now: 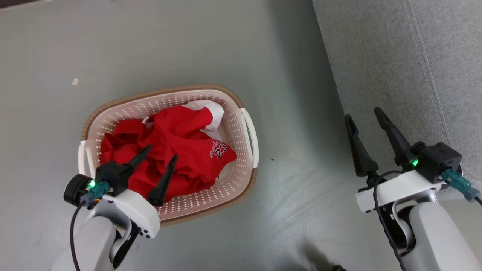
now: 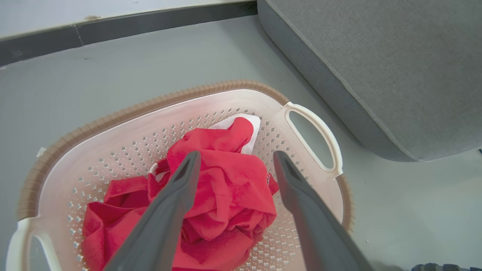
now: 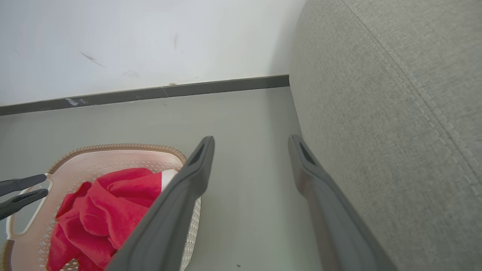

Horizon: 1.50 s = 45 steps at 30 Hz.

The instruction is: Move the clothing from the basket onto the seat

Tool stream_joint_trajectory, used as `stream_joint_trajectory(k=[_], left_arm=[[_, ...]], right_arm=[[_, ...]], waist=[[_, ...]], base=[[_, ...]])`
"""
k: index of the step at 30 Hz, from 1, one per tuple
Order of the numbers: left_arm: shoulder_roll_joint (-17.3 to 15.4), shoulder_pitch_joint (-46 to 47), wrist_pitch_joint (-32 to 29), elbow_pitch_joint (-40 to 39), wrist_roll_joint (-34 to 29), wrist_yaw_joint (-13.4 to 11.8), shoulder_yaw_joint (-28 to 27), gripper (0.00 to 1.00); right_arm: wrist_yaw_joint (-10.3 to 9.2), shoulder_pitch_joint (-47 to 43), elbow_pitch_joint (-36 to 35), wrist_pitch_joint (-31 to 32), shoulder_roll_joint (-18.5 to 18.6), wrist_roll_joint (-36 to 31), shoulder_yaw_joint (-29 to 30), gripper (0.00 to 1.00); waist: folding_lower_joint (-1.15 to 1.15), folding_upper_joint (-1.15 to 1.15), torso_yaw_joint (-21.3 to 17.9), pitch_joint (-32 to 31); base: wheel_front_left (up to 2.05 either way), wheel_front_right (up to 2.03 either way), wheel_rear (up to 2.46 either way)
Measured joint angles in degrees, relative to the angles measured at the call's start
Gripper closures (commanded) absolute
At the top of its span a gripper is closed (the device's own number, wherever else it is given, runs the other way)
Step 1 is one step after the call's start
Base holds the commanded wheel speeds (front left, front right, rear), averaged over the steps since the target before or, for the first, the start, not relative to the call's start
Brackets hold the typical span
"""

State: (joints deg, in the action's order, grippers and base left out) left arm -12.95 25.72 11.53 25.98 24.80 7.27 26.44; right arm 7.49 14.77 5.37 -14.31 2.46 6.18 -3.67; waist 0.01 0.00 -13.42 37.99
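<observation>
Clothing (image 1: 177, 128) lies bunched in the basket (image 1: 165, 91), near the seat (image 1: 395, 56).
Left claw (image 1: 162, 151), spread wide, hovers over it; right claw (image 1: 362, 113) spread, holding nothing. Drop deep into the thickest fold before closing.

Grey floor (image 1: 169, 45), white wall (image 3: 131, 37), dark baseboard (image 3: 226, 86), small pale scrap (image 1: 75, 81)

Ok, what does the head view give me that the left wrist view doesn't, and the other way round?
Head view: the right gripper, open, beside the seat. Left wrist view: the dark skirting board along the wall. Both: the red clothing piled in the basket, the grey seat, and the left gripper, open above the pile.
</observation>
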Motion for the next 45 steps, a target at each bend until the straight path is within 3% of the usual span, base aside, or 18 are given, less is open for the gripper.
stream_joint_trajectory(k=[24, 45], left_arm=[[-3.78, 4.43, -2.74, -1.16, 4.44, 0.0, 0.36, 0.0], [-5.73, 6.49, -4.89, 0.1, 4.99, 0.0, 1.93, 0.0]], right_arm=[[0.0, 7.28, -0.49, -0.05, -0.02, 2.26, -2.49, 0.0], [0.0, 9.31, 0.38, -0.07, -0.03, 4.53, -2.81, 0.0]], waist=[[0.0, 0.0, -4.45, 8.69], [0.0, 0.0, -5.86, 10.68]], base=[[0.0, 0.0, 0.0], [0.0, 0.0, 0.0]])
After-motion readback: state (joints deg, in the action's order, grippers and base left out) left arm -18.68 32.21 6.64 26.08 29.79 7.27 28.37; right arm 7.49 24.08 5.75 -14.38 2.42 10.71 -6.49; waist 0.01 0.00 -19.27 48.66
